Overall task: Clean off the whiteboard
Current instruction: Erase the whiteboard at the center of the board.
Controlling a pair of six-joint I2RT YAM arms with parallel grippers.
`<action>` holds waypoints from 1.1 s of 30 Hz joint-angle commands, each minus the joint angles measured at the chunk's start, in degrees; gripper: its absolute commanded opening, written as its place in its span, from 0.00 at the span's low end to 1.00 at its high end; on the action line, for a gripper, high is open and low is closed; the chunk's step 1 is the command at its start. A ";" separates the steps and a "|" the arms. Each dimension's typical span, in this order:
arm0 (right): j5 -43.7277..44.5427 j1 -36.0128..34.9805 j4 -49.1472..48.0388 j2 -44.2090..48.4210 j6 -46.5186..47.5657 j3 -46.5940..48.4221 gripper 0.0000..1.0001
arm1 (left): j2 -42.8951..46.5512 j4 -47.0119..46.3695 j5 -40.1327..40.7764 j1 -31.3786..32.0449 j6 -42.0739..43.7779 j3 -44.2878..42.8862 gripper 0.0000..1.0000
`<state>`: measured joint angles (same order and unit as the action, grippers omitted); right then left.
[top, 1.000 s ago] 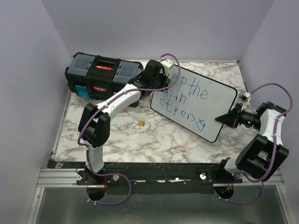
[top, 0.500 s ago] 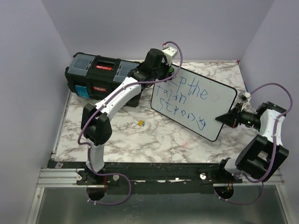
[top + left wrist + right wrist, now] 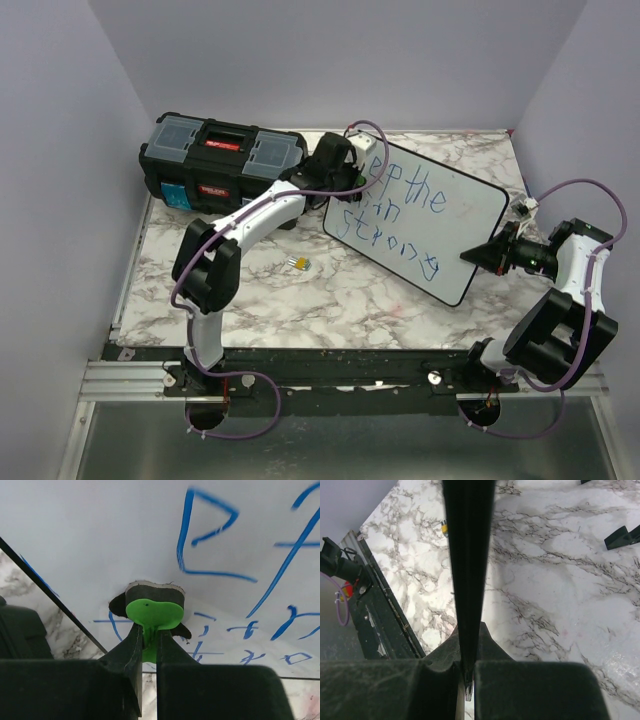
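Left gripper [image 3: 149, 635] dropped back toward 6 o'clock onto whiteboard [image 3: 460, 215] 10 o'clock corner, clenching green eraser [image 3: 152, 612]; right gripper [image 3: 478, 254] unmoved, clamping its 4 o'clock edge.

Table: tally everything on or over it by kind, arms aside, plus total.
whiteboard: 1
black toolbox: 1
eraser, in left gripper: 1
small yellow item: 1
Total: 4

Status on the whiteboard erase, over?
Left hand shut on green eraser, against whiteboard. Right hand shut on its rim, board tilted up. Blue lettering uncleared. Black toolbox close beside left arm.
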<state>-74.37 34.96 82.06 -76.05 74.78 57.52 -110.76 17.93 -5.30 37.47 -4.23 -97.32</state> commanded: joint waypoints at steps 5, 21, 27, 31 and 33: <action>-2.36 -0.59 -0.74 1.70 4.48 -0.03 0.01 | 1.73 -0.65 -1.90 0.42 -0.93 2.67 0.00; -2.19 -0.63 -0.76 1.69 4.50 -0.01 0.01 | 1.59 -1.08 -7.93 2.90 -5.43 2.28 0.00; -2.18 -0.59 -0.75 2.12 4.44 -0.11 0.01 | 1.02 -2.18 -7.95 -0.06 -6.14 3.16 0.00; -2.18 -0.66 -0.74 2.22 4.39 -0.10 0.01 | -0.26 -0.77 -8.52 -2.35 -6.15 -0.39 0.00; -2.18 -0.63 -0.76 2.22 4.33 -0.14 0.01 | -0.97 -0.24 -9.03 -2.90 -6.43 -2.62 0.00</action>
<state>-74.41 35.00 81.08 -76.03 75.02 57.45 -109.75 16.99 -13.08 36.82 -9.76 -95.44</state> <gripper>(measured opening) 0.055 0.060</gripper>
